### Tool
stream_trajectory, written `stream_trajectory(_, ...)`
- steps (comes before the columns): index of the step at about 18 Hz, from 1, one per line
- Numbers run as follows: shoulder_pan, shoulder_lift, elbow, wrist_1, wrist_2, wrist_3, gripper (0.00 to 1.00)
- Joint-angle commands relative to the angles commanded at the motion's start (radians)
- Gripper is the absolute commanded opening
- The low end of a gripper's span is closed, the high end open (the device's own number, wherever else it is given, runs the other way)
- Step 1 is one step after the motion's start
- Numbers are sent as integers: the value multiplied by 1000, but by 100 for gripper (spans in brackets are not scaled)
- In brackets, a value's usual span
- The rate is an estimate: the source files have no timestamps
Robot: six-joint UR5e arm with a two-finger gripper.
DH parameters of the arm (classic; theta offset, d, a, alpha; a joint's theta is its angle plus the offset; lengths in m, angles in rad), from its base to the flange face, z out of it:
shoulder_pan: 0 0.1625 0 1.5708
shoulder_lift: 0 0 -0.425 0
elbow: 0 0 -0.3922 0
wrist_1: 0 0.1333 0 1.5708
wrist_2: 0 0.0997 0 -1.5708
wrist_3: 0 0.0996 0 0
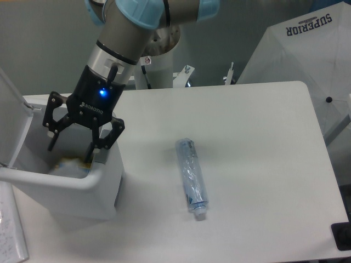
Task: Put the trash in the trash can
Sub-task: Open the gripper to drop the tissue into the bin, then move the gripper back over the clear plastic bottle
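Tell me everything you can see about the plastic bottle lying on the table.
The bottle is a long, crushed, clear bluish plastic one with a pale cap at its near end. It lies flat on the white table, lengthwise toward the camera, slightly angled. Nothing touches it but the tabletop. It sits apart from the white trash can on the left, and from the open tool hanging over that can.

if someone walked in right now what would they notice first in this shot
Probably the gripper, fingers spread wide and empty above the open trash can at the table's left edge, a blue light glowing on its black body. Next, the crushed clear bottle lying alone near the middle of the white table.
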State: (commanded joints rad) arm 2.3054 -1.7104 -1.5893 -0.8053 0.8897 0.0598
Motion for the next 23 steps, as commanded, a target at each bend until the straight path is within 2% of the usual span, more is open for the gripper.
stream_trajectory(5, 106, -14, 38, 2, -6, 9, 100)
stream_trajectory(8, 147, -70, 61, 2, -6, 52, 100)
stream_trajectory(12, 161, -202, 133, 0, 0, 74, 100)
stream_trajectory(14, 167, -242, 156, -2, 2, 75, 100)
stream_trajectory(18, 222, -296, 176, -2, 3, 95, 100)
stream_trajectory(23, 265, -336, 172, -9, 6, 188, 100)
